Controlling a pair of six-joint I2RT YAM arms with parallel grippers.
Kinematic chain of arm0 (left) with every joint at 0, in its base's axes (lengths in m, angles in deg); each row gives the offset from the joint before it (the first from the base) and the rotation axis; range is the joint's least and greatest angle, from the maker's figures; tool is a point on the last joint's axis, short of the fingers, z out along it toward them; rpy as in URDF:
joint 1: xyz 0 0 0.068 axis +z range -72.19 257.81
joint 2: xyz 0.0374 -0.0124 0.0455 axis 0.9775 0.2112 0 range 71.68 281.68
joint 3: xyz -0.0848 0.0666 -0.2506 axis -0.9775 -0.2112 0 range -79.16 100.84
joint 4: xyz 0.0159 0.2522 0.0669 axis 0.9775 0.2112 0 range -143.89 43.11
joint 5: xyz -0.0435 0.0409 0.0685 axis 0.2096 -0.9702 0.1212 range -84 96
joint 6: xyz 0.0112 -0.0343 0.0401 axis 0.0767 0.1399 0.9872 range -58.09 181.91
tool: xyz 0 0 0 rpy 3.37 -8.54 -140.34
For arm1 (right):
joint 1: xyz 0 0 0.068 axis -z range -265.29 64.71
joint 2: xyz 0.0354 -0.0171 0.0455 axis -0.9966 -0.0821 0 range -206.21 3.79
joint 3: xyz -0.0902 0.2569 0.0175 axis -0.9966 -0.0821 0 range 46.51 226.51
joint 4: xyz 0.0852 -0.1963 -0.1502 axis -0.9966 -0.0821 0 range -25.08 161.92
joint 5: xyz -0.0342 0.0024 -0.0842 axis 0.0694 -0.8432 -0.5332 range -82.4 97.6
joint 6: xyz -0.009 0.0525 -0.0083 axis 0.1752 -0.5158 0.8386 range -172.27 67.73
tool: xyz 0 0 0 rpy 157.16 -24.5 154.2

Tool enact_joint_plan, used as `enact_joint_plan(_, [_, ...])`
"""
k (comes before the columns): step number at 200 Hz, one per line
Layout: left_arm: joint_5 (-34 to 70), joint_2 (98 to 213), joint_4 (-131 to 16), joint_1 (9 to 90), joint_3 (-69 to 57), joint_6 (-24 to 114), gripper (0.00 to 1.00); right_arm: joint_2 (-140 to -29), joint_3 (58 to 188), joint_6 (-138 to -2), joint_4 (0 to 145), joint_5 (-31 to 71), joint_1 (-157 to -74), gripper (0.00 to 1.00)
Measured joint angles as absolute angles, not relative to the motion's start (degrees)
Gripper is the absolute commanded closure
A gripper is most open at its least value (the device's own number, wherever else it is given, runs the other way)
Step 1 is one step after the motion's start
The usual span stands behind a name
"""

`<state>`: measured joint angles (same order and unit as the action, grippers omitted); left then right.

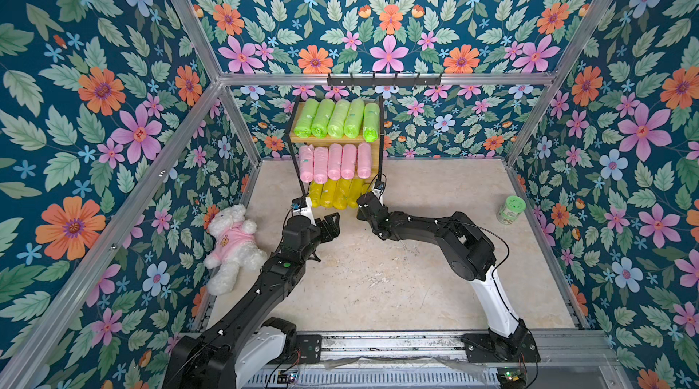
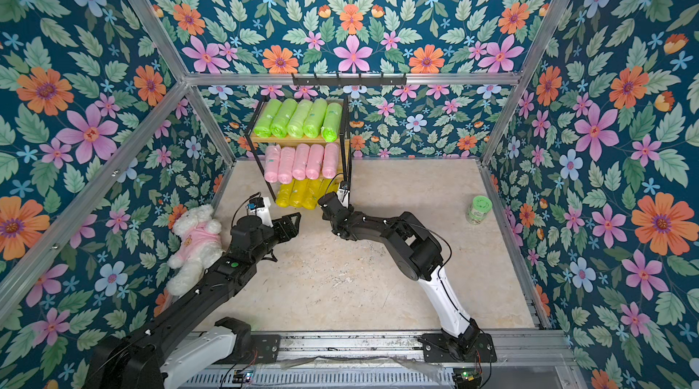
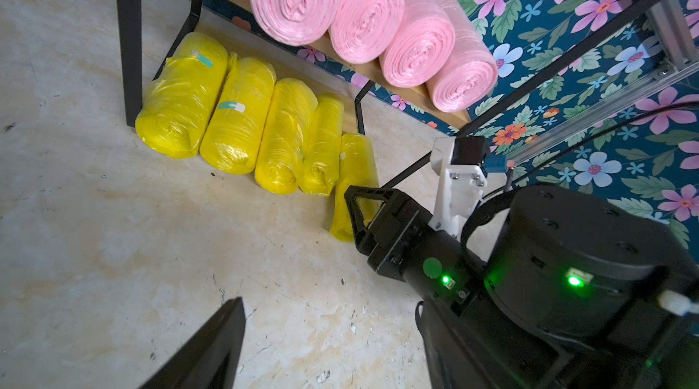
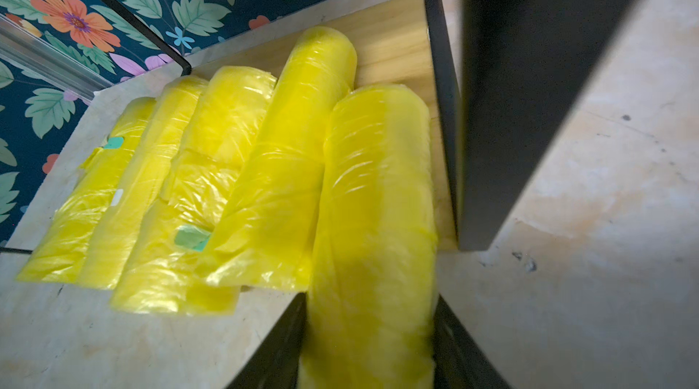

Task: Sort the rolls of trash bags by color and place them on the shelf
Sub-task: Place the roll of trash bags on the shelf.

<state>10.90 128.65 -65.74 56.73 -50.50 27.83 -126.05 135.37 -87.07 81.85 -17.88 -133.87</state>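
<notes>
**Fifth yellow roll on the shelf's lowest board, inside your right hand**

It looks light, soft and crinkly-slick, so grip across its middle, not the loose film. It lies beside four other yellow rolls, its near end between the right jaws; you cannot tell whether they pinch it or merely flank it. Your left hand hangs empty, jaws apart.

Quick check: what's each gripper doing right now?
Left gripper: open, empty.
Right gripper: jaws either side of the end yellow roll; gripping or loose cannot be told.
</notes>
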Motion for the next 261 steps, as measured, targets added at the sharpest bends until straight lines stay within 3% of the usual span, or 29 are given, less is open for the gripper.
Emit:
enact_joint_plan(52, [11.58, 128.85, -65.74, 56.73, -50.5, 27.83, 0.21, -121.96, 128.77, -86.66, 86.25, -17.44, -133.58, 0.27])
enact_joint_plan(109, [11.76, 128.87, -65.66, 56.73, -50.65, 28.02, 0.21, -112.8, 116.29, -86.79, 94.16, -11.14, -133.8, 0.18])
enact_joint_plan(188, [12.43, 128.87, -65.63, 56.73, -50.74, 28.46, 0.21, -111.12, 106.76, -88.56, 101.98, -1.2, -136.36, 0.45])
enact_joint_plan(261, [13.18, 129.81, -65.53, 56.73, -50.56, 28.86, 0.21, -117.17, 109.33, -87.99, 105.59, -0.8, -134.48, 0.58])
